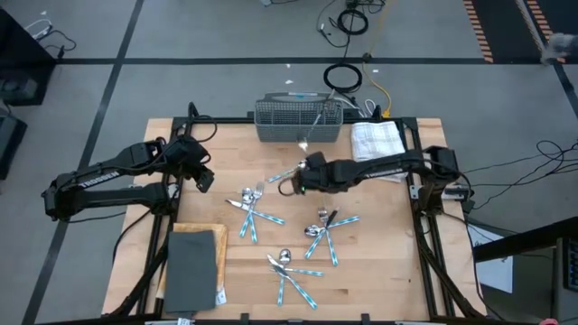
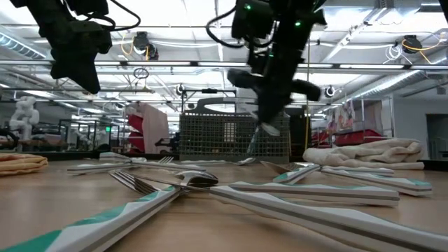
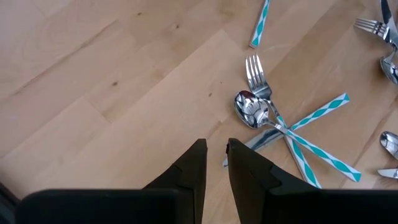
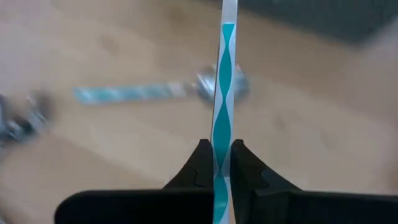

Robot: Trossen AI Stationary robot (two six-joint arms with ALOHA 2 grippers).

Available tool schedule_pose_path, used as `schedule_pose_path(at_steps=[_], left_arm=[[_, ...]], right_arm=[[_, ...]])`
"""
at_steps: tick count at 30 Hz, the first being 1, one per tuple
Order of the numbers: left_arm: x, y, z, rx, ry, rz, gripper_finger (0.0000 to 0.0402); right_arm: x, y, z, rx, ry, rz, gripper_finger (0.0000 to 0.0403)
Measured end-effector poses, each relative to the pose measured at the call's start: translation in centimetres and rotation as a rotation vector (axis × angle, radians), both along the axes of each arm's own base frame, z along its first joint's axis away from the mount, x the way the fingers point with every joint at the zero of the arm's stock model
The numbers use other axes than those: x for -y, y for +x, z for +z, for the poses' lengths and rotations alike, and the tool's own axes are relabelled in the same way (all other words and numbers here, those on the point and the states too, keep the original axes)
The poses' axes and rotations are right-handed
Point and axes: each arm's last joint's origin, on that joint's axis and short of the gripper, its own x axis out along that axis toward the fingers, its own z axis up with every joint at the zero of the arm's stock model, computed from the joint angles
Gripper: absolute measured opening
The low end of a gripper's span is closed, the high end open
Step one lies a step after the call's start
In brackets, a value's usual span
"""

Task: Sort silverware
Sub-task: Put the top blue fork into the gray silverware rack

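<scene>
The silverware, shiny heads on light blue patterned handles, lies in three loose heaps on the wooden table: one mid-table (image 1: 250, 209), one to the right (image 1: 325, 230), one near the front edge (image 1: 291, 271). My right gripper (image 1: 302, 178) hovers above mid-table, just in front of the wire basket (image 1: 300, 122), shut on one piece. My left gripper (image 3: 216, 152) waits over bare wood left of the heaps, a narrow gap between its fingers, holding nothing. A fork and spoon (image 3: 256, 102) lie crossed just beyond it. My right gripper pinches one piece of silverware by its blue patterned handle (image 4: 222, 140) between the two fingers, coming from above and pointing down. The piece runs straight on along the fingers. It is lifted clear, and its metal head (image 2: 269, 129) hangs below the gripper; fork, spoon or knife, I cannot tell.
The grey wire-mesh basket stands at the table's far edge, a white folded towel (image 1: 377, 140) to its right. A dark grey slab on a wooden board (image 1: 194, 266) fills the near left corner. No loose piece leans at the basket. Bare wood lies between the heaps.
</scene>
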Motion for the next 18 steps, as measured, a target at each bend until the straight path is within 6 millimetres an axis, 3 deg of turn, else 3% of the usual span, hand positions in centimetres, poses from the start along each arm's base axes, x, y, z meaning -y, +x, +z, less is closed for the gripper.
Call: schedule_pose_path(at_steps=[7,12,18], left_arm=[[0.0,0.0,0.0,-0.002,0.004,0.002,0.0070],[-0.1,0.0,0.0,-0.007,0.016,0.009,0.0070],[-0.1,-0.1,0.0,-0.017,0.039,0.025,0.0070]], right_arm=[[5.5,2.1,2.0,0.161,-0.221,0.098,0.0000],[9.1,2.6,3.6,0.143,-0.440,0.237,0.0000],[12.8,2.9,7.6,0.165,-0.638,0.395,0.0000]])
